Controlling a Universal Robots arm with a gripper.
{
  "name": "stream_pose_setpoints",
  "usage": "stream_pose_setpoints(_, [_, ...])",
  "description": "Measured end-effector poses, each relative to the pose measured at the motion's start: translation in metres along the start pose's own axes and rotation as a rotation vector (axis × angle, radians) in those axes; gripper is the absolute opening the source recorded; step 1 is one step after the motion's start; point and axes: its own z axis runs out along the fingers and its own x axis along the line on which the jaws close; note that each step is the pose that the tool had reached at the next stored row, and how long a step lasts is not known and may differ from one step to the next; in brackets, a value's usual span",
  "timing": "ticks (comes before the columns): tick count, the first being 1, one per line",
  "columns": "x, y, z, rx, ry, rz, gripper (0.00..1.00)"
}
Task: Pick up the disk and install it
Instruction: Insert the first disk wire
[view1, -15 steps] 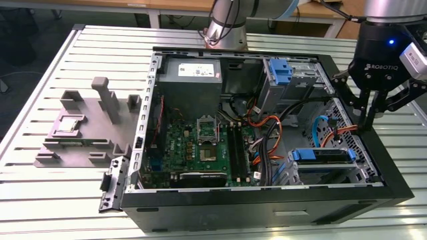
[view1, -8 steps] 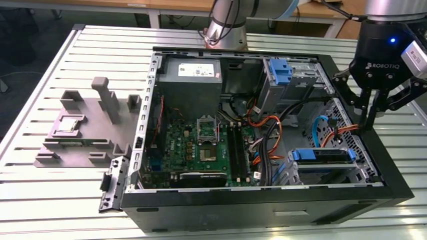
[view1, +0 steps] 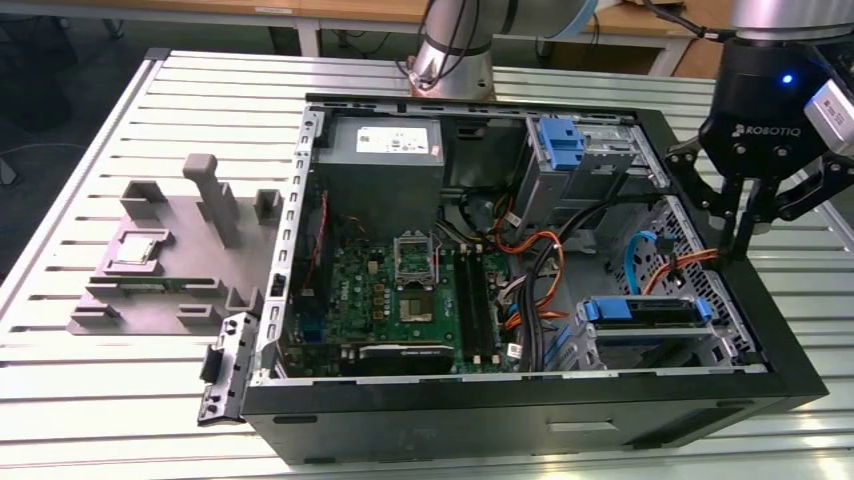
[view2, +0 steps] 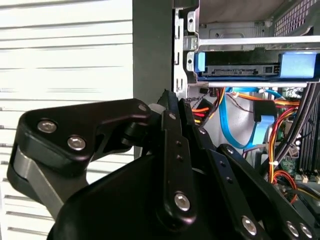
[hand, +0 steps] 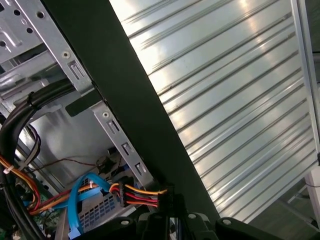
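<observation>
Standing on edge in its bay at the near corner of the open computer case (view1: 534, 400), on the exterior view's right, the disk (view1: 645, 310) presents one narrow edge to the room. That edge runs across the exterior view from left to right, and the rest of the body reaches down into the bay, so I cannot see its broad face. The edge faces up, out of the open case.

In the second wrist view the same edge is clearer: a dark connector strip in a thin grey body, with a bright blue caddy block at each end, held level between the metal rails of the bay.

The gripper (view1: 741, 240) hangs over the case's right wall, a little beyond the disk and not touching it, with its black fingers (view2: 172, 130) pointing down and drawn together. In the first wrist view a black plug (hand: 165, 196) trailing red, yellow and orange wires sits right at their tips, and they look to be pinching it.

A blue data cable (view2: 227, 125) loops just beneath the bay.
</observation>
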Motion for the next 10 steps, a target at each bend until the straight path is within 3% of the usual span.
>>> stream_pose_setpoints(7, [-0.0024, -0.0027, -0.0025, -0.0023, 0.0015, 0.000, 0.16])
stream_pose_setpoints(8, [-0.0031, -0.0040, -0.0019, -0.0082, 0.0055, 0.002, 0.16])
stream_pose_setpoints(10, [-0.0044, -0.0063, -0.0008, -0.0318, 0.0212, 0.006, 0.16])
